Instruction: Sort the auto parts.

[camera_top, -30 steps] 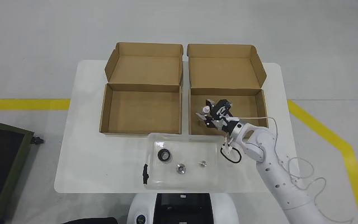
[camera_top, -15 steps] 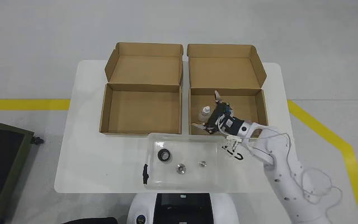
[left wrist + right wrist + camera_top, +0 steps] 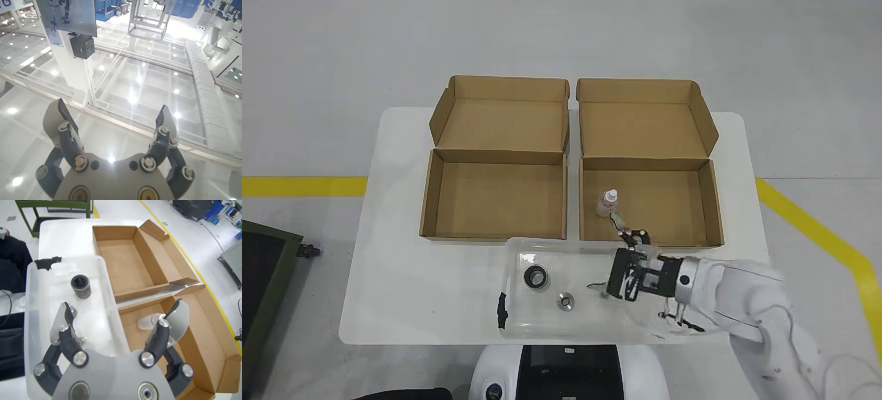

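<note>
- Right gripper [image 3: 627, 280] [image 3: 122, 306] hangs over the right end of the clear bin [image 3: 562, 243] [image 3: 109, 279]. Its jaws are spread wide with nothing between them.
- In the right wrist view one finger sits over the bin floor and the other over the right box [image 3: 672, 205] [image 3: 204, 332], so the gripper straddles the bin wall.
- Left gripper [image 3: 112, 106] points up at the ceiling, jaws wide apart and holding nothing. I can't tell where it is relative to the table.
- Black bearing [image 3: 535, 277] [image 3: 81, 287] stands on end in the left half of the bin, well apart from the right gripper.
- Small round metal part [image 3: 565, 300] lies on the bin floor, between the bearing and the gripper.
- In the right wrist view, silvery bits peek out behind the finger over the bin and under its linkage. They are mostly covered, so I can't say which part is which.
- In the top view the gripper hides the bin floor beneath it, so anything there is unreadable.
- White bottle [image 3: 609, 203] [image 3: 145, 323] is in the right box, near its left wall. It stands upright; the other finger cuts off its cap end in the wrist view.
- Left box [image 3: 492, 200] [image 3: 121, 256] sits just beside the right box, both with their lids folded back.
- Black clip [image 3: 501, 310] [image 3: 47, 263] is on the bin's left rim, its shape unclear.
- Everything stands on the white table [image 3: 392, 250].
</note>
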Motion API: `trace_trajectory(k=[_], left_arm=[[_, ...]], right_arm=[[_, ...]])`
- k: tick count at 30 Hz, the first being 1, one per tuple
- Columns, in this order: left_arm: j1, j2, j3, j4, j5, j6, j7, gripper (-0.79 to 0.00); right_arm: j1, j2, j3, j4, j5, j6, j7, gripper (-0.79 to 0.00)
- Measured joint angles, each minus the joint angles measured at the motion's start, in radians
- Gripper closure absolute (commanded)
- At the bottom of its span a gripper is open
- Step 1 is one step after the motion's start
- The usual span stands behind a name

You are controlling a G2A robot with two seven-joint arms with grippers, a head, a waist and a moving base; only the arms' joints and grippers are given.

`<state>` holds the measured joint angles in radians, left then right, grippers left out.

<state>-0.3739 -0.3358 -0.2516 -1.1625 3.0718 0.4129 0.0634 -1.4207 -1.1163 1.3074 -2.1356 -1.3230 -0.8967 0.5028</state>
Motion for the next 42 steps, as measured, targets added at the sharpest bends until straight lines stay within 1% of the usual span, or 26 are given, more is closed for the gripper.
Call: trace_trajectory(k=[4,6,15,17,19,21,23,24,25,26,28,32,37,40,42], left_arm=[[0.000,0.000,0.000,0.000,0.000,0.000,0.000,-0.785],[0.000,0.000,0.000,0.000,0.000,0.000,0.000,-0.785],[0.000,0.000,0.000,0.000,0.000,0.000,0.000,-0.785],[0.000,0.000,0.000,0.000,0.000,0.000,0.000,-0.785],[0.000,0.000,0.000,0.000,0.000,0.000,0.000,-0.785],[0.000,0.000,0.000,0.000,0.000,0.000,0.000,-0.785],[0.000,0.000,0.000,0.000,0.000,0.000,0.000,-0.785],[0.000,0.000,0.000,0.000,0.000,0.000,0.000,-0.785],[0.000,0.000,0.000,0.000,0.000,0.000,0.000,-0.785],[0.000,0.000,0.000,0.000,0.000,0.000,0.000,-0.785],[0.000,0.000,0.000,0.000,0.000,0.000,0.000,-0.785],[0.000,0.000,0.000,0.000,0.000,0.000,0.000,-0.785],[0.000,0.000,0.000,0.000,0.000,0.000,0.000,-0.785],[0.000,0.000,0.000,0.000,0.000,0.000,0.000,-0.785],[0.000,0.000,0.000,0.000,0.000,0.000,0.000,-0.785]], right_arm=[[-0.013,0.008,-0.031,0.003,0.016,-0.057,0.093,-0.785],[-0.010,0.010,-0.048,0.013,0.021,-0.060,0.134,-0.785],[-0.009,0.020,-0.091,0.029,0.019,-0.045,0.248,-0.785],[-0.011,0.023,-0.095,0.032,0.016,-0.043,0.264,-0.773],[-0.011,0.026,-0.100,0.034,0.011,-0.040,0.280,-0.733],[-0.009,0.028,-0.107,0.038,0.000,-0.034,0.297,-0.674],[-0.006,0.029,-0.114,0.043,-0.009,-0.029,0.310,-0.631],[-0.003,0.030,-0.120,0.047,-0.014,-0.027,0.318,-0.622],[-0.001,0.031,-0.125,0.050,-0.016,-0.025,0.322,-0.570],[0.002,0.031,-0.130,0.053,-0.019,-0.024,0.325,-0.536],[0.011,0.032,-0.143,0.061,-0.029,-0.020,0.334,-0.499],[0.027,0.033,-0.171,0.079,-0.050,-0.010,0.355,-0.477],[0.049,0.033,-0.210,0.102,-0.068,0.001,0.393,-0.382],[0.061,0.032,-0.228,0.111,-0.070,0.006,0.407,-0.354],[0.069,0.033,-0.239,0.116,-0.069,0.009,0.417,-0.314]])
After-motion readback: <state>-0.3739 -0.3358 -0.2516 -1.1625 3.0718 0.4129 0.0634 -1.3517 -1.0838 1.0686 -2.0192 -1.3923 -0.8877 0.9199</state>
